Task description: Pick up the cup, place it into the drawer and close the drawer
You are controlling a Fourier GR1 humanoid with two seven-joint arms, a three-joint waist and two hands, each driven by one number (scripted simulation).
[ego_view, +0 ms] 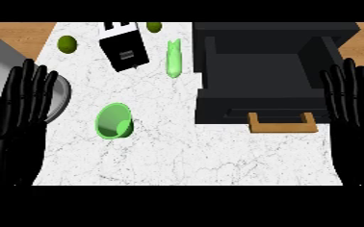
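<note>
On the counter (pixel 177 158), the cup (pixel 113 120) is located left of the open drawer (pixel 256 72), apart from it. The left hand (pixel 25 106) and right hand (pixel 346 96) are held spread at the edges.

The green cup (pixel 113 120) is on the marble counter (pixel 213 158), left of the open black drawer (pixel 256 72). The left hand (pixel 25 101) and the right hand (pixel 344 96) rest open at the sides.

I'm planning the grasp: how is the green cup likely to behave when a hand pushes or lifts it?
The green cup looks hollow and thin-walled, so it is probably light and easily shoved across the smooth marble counter. Its round wall suggests it may roll if tipped. The plain surface, with no handle visible, might slip in a grasp.
</note>
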